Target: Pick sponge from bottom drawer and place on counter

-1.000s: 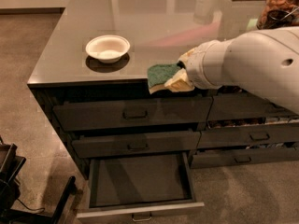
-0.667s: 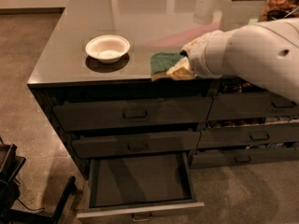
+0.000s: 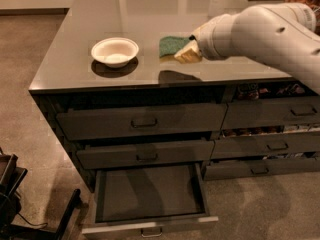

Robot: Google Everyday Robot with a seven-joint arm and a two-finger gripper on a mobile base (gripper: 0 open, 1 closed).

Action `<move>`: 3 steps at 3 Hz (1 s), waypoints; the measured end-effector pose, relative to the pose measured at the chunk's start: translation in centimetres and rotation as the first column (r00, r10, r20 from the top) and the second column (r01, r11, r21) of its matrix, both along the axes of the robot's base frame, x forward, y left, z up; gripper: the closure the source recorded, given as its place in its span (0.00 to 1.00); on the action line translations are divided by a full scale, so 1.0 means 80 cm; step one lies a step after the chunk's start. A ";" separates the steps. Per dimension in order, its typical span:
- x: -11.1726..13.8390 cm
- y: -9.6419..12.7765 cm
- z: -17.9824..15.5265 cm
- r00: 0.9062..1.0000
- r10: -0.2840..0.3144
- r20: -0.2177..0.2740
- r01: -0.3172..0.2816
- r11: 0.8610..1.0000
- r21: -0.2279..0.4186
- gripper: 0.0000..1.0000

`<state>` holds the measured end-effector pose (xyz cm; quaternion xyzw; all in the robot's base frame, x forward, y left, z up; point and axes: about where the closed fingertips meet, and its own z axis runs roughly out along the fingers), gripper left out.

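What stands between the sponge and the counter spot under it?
Nothing visible. The pincer holds the sponge over bare counter, with its shadow just below; the bowl sits apart, beside that spot.

- Single view: my camera stands high in front of the cabinet and tilts down across the counter (image 3: pixel 100 14), whose far edge meets the top of the frame.
- Range: close; the counter fills the upper half, and the open bottom drawer (image 3: pixel 150 225) reaches the lower edge.
- My arm enters from the upper right; my gripper (image 3: pixel 192 48), clasping the sponge (image 3: pixel 171 46), sits above centre.
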<state>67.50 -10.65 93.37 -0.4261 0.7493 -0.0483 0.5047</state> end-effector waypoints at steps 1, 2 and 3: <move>0.041 0.003 -0.017 1.000 0.015 -0.022 -0.015 0.999 0.029 1.00; 0.069 0.002 -0.042 0.998 0.026 -0.062 -0.024 0.999 0.038 1.00; 0.085 -0.001 -0.066 0.994 0.036 -0.106 -0.032 0.999 0.036 1.00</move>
